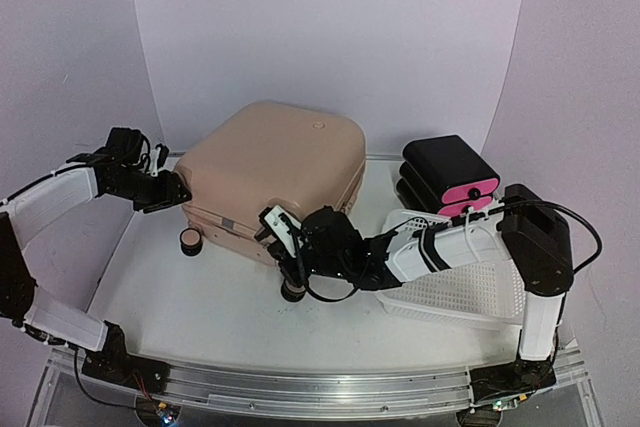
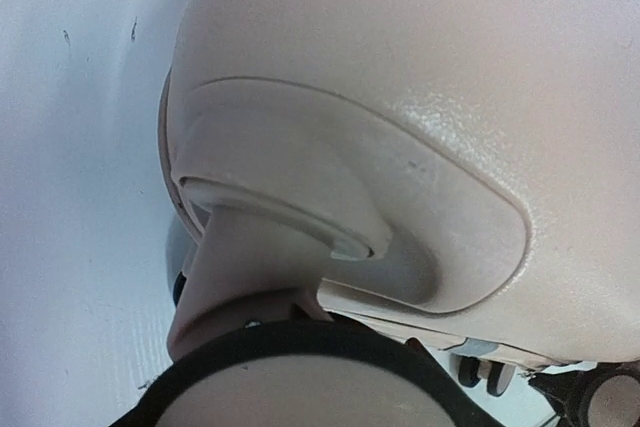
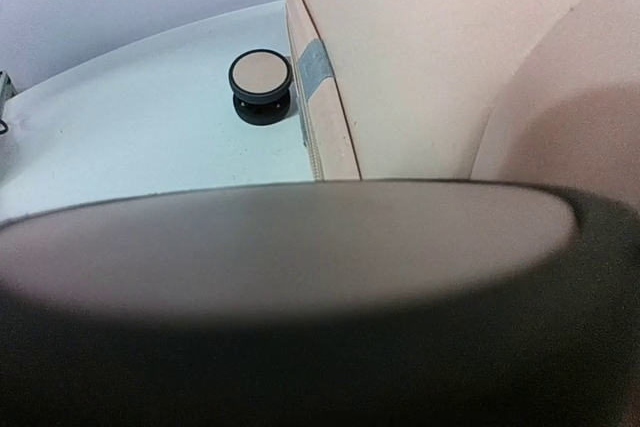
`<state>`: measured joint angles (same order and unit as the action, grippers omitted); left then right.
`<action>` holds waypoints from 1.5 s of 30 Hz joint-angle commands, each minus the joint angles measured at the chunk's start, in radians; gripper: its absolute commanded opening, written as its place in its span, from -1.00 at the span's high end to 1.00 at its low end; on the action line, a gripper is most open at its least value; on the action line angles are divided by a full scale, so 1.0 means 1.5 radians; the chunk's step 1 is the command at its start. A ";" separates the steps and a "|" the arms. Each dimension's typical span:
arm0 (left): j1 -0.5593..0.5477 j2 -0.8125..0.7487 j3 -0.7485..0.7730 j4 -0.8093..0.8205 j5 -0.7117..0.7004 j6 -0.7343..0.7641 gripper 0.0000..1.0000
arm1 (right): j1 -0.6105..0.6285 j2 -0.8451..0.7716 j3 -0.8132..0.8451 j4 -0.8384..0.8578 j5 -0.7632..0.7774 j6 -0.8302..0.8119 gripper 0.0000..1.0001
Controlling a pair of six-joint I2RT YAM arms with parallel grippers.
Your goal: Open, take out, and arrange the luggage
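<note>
While the pale pink hard-shell suitcase with rounded corners (image 1: 275,162) lies flat and shut in the middle of the white table (image 1: 200,327), nothing can come out of it, so I think the first job is to open it along the seam (image 1: 210,215) that runs round its side. Its black-and-pink wheels (image 1: 190,239) poke out on the near side. That means the wheel end faces the arms, and the long way of the case seems to run away from them, toward the back wall. The left pincer (image 1: 168,192) sits at the near left corner, so the case lies to its right. Its camera is so close that it shows only a wheel pocket, and I cannot tell how wide it is open or whether it grips anything. The right pincer (image 1: 280,229) is squeezed tight shut at the near edge, right by the seam, with the case just behind it (one blurry wheel fills the bottom of its camera view). Whether it pinches a zip tab I cannot tell. To me the right arm looks nearer the seam. Off to the right stand a black-and-pink stacked drawer box (image 1: 450,172) and a white plastic basket with little holes (image 1: 460,292).
</note>
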<state>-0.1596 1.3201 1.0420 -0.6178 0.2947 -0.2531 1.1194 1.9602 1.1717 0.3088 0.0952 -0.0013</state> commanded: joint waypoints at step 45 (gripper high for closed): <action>-0.162 -0.314 -0.158 -0.002 0.055 -0.172 -0.86 | 0.050 -0.052 0.410 -0.729 0.165 0.750 -0.96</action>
<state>-0.3931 0.8955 0.8761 -0.6975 0.3725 -0.4732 1.1534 1.8427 1.6539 -0.7071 0.1654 0.9375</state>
